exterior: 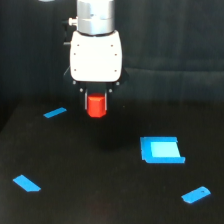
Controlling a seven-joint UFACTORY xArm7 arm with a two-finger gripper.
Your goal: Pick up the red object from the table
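The red object is a small red-orange block held between the fingers of my gripper, which hangs from the white arm head in the upper middle of the exterior view. The block sits above the black table, with a faint shadow under it. The dark fingers are hard to make out against the black background, but they close on the block's sides.
Flat blue pieces lie on the table: a thin strip at the left, a slab at the lower left, a larger square piece at the right and a small one at the lower right.
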